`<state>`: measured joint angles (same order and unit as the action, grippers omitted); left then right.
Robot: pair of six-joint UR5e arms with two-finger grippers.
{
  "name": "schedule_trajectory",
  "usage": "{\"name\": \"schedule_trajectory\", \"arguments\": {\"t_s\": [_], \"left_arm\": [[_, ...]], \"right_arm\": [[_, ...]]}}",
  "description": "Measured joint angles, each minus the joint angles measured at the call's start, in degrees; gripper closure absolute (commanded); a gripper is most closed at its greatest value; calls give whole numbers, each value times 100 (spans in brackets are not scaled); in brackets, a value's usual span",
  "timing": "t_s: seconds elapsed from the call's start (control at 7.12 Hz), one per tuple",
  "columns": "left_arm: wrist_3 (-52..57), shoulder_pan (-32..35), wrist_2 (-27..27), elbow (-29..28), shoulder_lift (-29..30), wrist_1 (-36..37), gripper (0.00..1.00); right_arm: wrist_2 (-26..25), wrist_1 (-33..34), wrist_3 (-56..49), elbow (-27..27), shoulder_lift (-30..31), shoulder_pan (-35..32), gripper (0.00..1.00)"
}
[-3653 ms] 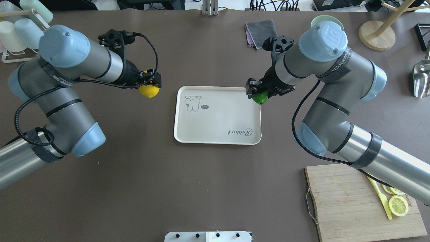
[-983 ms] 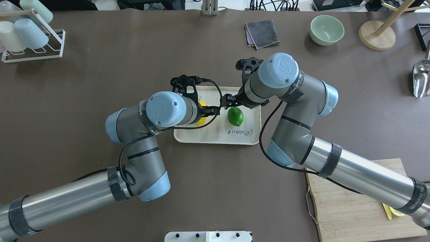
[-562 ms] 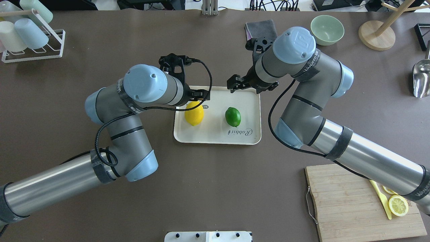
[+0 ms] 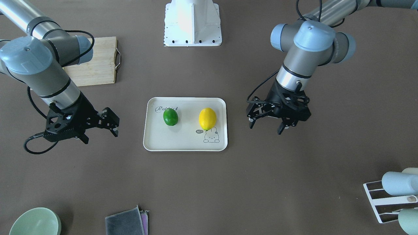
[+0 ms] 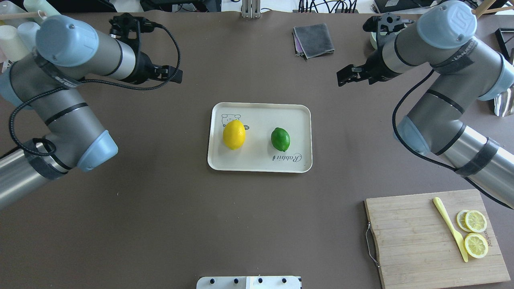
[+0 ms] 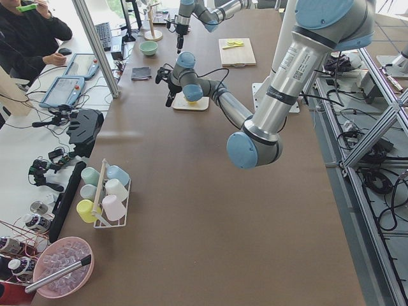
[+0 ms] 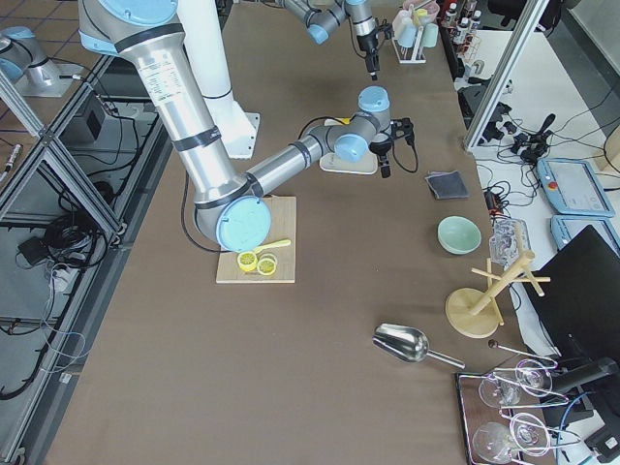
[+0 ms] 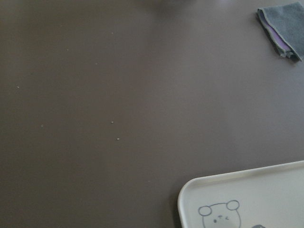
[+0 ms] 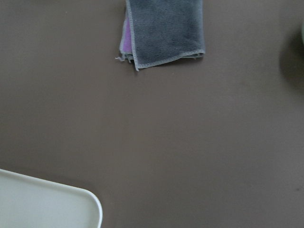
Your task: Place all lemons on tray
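The cream tray (image 5: 257, 162) lies mid-table. The yellow lemon (image 5: 234, 135) rests on its left half and the green lemon (image 5: 280, 139) on its right half, apart from each other. Both also show in the front-facing view: yellow lemon (image 4: 207, 118), green lemon (image 4: 170, 117), tray (image 4: 183, 142). My left gripper (image 5: 172, 75) (image 4: 266, 128) is open and empty, off the tray's far left corner. My right gripper (image 5: 345, 77) (image 4: 99, 135) is open and empty, off the tray's far right corner. The wrist views show tray corners (image 8: 247, 194) (image 9: 42, 204) and the grey cloth.
A wooden cutting board (image 5: 417, 241) with lemon slices (image 5: 476, 245) and a yellow knife (image 5: 451, 229) sits at the near right. A grey cloth (image 5: 313, 39) lies at the far middle. A green bowl (image 4: 34, 223) and a cup rack (image 4: 395, 195) stand at the far corners.
Both grippers carried the lemons over the tray, let them go there, then pulled up and outward to the far left and far right. The lemons stay on the tray.
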<state>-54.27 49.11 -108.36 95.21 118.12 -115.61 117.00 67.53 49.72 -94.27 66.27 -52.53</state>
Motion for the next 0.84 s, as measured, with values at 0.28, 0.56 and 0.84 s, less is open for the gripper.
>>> {"name": "schedule_trajectory", "arguments": {"t_s": [0.28, 0.56, 0.84], "left_arm": [[573, 705, -141, 22, -585, -360, 2], [1706, 1298, -240, 83, -1242, -542, 2], [2362, 1928, -808, 92, -1807, -522, 2]], "right_arm": [[-105, 39, -87, -84, 528, -163, 0], [-111, 96, -359, -54, 934, -515, 0], [781, 527, -1612, -97, 1305, -1406, 0]]}}
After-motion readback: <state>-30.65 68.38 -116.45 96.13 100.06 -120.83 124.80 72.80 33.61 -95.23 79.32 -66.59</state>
